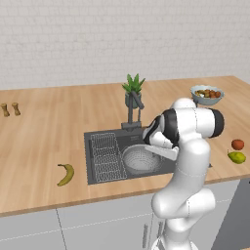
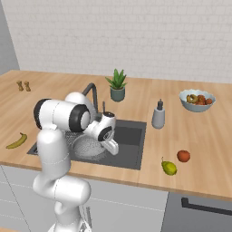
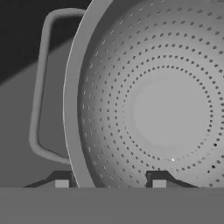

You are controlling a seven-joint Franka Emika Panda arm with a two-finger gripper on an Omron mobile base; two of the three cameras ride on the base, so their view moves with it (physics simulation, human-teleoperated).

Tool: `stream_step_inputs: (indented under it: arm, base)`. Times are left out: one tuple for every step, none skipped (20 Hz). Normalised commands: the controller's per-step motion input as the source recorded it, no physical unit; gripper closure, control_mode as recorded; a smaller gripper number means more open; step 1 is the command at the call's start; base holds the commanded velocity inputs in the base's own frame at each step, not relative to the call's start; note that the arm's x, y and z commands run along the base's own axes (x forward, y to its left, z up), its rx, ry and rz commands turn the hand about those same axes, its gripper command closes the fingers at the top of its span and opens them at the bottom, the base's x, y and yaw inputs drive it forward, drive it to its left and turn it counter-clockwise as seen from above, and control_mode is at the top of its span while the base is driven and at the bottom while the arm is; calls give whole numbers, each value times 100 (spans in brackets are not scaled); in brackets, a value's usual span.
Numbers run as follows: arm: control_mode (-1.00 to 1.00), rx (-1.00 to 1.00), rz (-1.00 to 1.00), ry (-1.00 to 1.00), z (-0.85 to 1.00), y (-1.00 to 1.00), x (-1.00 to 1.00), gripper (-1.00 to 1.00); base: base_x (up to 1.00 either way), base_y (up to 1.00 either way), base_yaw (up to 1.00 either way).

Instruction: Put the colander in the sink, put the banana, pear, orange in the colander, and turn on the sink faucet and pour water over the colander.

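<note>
The long light-brown wooden counter (image 1: 44, 146) holds the big dark grey sink (image 1: 100, 140). The round silver colander with tiny holes (image 1: 140, 159) sits inside the sink, beside the wire rack (image 1: 106, 156). My gripper (image 3: 110, 183) hangs right over the colander's rim, its two fingers spread apart with the rim between them, gripping nothing. The small yellow banana (image 1: 66, 174) lies on the counter, left of the sink.
</note>
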Motion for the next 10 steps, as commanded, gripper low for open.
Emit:
stream_step_inputs:
  arm:
    - [-100, 0, 0, -10, 7, 0, 0, -100]
    - [-100, 0, 0, -9, 19, 0, 0, -100]
    - [-100, 0, 0, -9, 32, 0, 0, -100]
    - [-100, 0, 0, -6, 41, -5, 0, -100]
    - [-100, 0, 0, -5, 48, -14, 0, -100]
    - [-100, 0, 0, -3, 51, -17, 0, -100]
    - [-100, 0, 0, -2, 54, -20, -2, -100]
    - [-100, 0, 0, -4, 59, -21, -3, -100]
    - [-100, 0, 0, -4, 60, -23, -1, -100]
    - [-100, 0, 0, -4, 66, -24, -3, -100]
  base:
    - [0, 0, 0]
    - [0, 0, 0]
    - [0, 0, 0]
    - [0, 0, 0]
    - [0, 0, 0]
    - [0, 0, 0]
    - [0, 0, 0]
    - [0, 0, 0]
    - [0, 0, 0]
    - [0, 0, 0]
